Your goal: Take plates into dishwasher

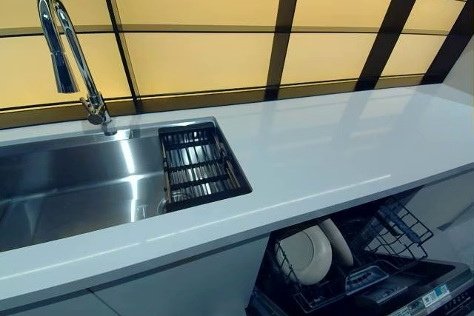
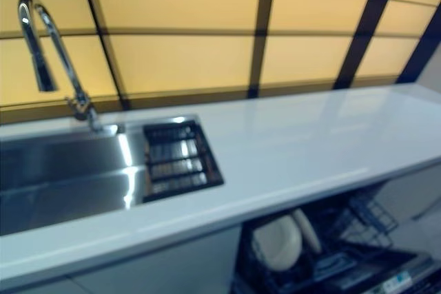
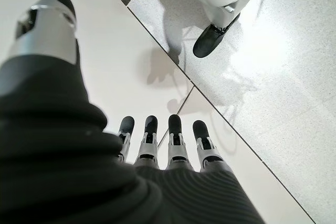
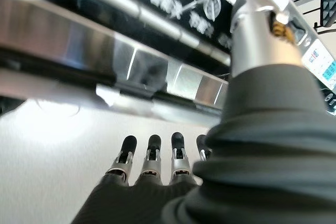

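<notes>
Both hands hang empty with straight, relaxed fingers: the left hand [image 3: 157,148] over pale floor beside a white cabinet panel [image 3: 121,61], the right hand [image 4: 152,158] just below the dishwasher's open door [image 4: 157,35]. Two cream plates [image 1: 309,254] already stand upright in the lower rack [image 1: 385,238] of the dishwasher, under the worktop [image 1: 333,146], so loading looks done or nearly so. No more plates show on the worktop, in the steel sink [image 1: 67,183] or in its dark drain basket [image 1: 196,164] by the tap [image 1: 67,49]; nothing blocks the rack.
</notes>
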Controlling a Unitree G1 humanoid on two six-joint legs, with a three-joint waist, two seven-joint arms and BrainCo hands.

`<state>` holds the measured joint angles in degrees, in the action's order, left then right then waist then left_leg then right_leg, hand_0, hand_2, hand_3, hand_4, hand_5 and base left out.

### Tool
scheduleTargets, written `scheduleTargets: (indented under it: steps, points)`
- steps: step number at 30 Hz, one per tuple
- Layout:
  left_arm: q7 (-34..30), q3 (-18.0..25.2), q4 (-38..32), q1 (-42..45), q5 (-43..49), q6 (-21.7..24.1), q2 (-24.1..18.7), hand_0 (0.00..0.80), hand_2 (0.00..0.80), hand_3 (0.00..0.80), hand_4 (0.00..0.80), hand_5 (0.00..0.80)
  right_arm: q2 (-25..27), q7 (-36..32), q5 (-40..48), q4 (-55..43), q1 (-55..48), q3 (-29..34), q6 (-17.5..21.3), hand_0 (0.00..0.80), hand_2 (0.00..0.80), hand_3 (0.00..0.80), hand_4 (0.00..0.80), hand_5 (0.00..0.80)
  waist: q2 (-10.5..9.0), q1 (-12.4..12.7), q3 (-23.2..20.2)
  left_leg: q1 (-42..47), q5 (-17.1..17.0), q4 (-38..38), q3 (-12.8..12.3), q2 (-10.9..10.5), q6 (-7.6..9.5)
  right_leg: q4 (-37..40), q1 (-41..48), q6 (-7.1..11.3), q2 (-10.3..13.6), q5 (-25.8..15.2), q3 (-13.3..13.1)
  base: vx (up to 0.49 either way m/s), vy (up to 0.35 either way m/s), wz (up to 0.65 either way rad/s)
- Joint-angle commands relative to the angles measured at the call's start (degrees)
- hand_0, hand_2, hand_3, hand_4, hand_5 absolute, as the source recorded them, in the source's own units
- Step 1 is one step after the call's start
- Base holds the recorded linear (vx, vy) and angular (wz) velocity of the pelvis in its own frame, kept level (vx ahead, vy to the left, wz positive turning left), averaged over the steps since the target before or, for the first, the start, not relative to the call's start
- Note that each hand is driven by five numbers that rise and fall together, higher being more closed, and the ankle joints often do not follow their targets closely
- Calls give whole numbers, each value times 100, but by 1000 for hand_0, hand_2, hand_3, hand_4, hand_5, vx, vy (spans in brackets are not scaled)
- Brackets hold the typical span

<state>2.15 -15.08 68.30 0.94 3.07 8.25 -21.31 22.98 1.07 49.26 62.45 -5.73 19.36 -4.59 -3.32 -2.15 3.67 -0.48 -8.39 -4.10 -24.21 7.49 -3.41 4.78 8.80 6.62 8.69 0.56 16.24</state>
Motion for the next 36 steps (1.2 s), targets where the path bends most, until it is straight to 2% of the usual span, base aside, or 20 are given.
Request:
scheduleTargets:
  steps: [1, 6, 22, 36]
  points:
    - [-22, -99, -49, -304, 117, 146, 39, 0, 0, 0, 0, 0, -70, -335, 460, -246, 357, -170, 196, 0, 0, 0, 0, 0, 214, 213, 25, 13, -94, 30, 265, 460, -383, -349, 98, -122, -108, 36, 212, 0, 0, 0]
    - [14, -153, -97, -249, 125, 111, 115, 0, 0, 0, 0, 0, -268, -560, 612, -530, 456, -367, 145, 0, 0, 0, 0, 0, 222, 275, -1, 28, -103, 23, 271, 469, -397, -291, 132, -132, -109, 4, 285, 20, 5, -1]
    - [51, -182, -41, -183, 140, 28, 188, 0, 0, 0, 0, 0, -493, -647, 987, -908, 690, -736, 16, 0, 0, 0, 0, 0, 255, 453, -57, 62, -119, 21, 367, 473, -400, -276, 234, -179, -92, 15, 470, 25, 0, 1]
    - [41, -188, -207, -123, 102, -90, 269, 0, 0, 0, 0, 0, -535, -538, 1146, -1990, 998, -1156, -228, 0, 0, 0, 0, 0, 262, 631, -103, 80, -112, 26, 518, 466, -384, -402, 333, -239, -62, 135, 589, 15, 8, 0]
